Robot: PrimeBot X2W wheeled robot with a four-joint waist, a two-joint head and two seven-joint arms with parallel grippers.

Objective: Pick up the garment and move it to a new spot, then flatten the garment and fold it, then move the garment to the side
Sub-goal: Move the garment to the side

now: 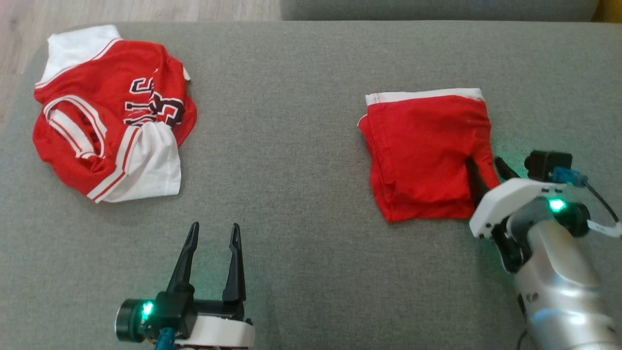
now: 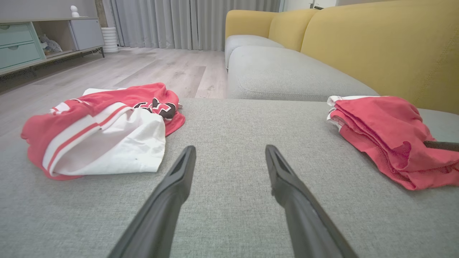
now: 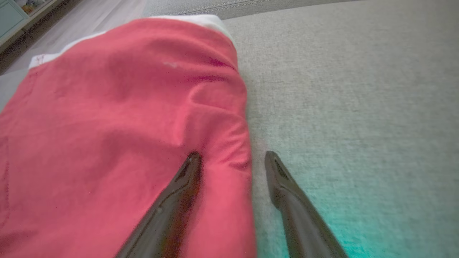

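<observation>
- We see a crumpled jersey (image 1: 112, 112) at left on the grey cushion (image 1: 291, 146), wooden floor (image 1: 146, 9) beyond.
- Our left claw (image 1: 215, 227) hovers wide open, empty.
- The folded red garment (image 1: 423, 150) lies right; our right claw (image 3: 232, 154) straddles its edge, jaws apart, gripping nothing.

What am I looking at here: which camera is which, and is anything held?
This is a two-armed robot working at a grey cushion. The wide picture looks down from its head; the other two look along each arm's fingers. On the cushion lie a crumpled jersey on the left and folded red shorts on the right. The left jaws stand open over bare cushion, holding nothing. The right jaws are open astride the shorts' right edge, one finger on the cloth and the other on the cushion beside it. Nothing is gripped yet.
</observation>
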